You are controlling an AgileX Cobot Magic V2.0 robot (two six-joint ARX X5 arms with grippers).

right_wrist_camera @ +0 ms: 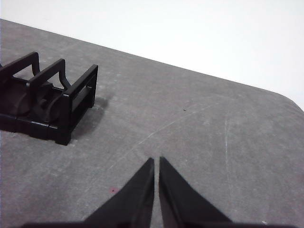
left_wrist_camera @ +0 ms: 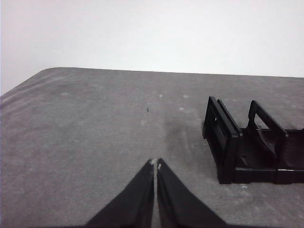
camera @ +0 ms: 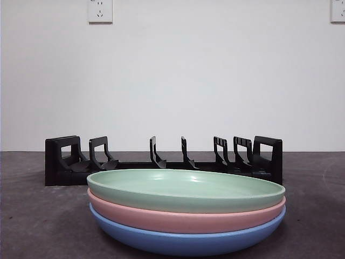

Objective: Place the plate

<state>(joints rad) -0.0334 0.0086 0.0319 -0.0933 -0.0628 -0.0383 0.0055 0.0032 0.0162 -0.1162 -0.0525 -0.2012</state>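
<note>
Three plates are stacked near the table's front: a green plate (camera: 186, 189) on top, a pink plate (camera: 183, 219) under it and a blue plate (camera: 186, 241) at the bottom. Behind the stack stands a black slotted dish rack (camera: 161, 162), with nothing in its slots. My left gripper (left_wrist_camera: 156, 164) hangs shut over bare table, beside the rack's left end (left_wrist_camera: 251, 147). Off the rack's right end (right_wrist_camera: 47, 104), my right gripper (right_wrist_camera: 156, 160) is shut too and holds nothing. Neither wrist view shows the plates, and neither arm appears in the front view.
A grey table (camera: 32, 216) runs back to a white wall with two power sockets (camera: 100, 11) high up. The table's rounded corners show in both wrist views.
</note>
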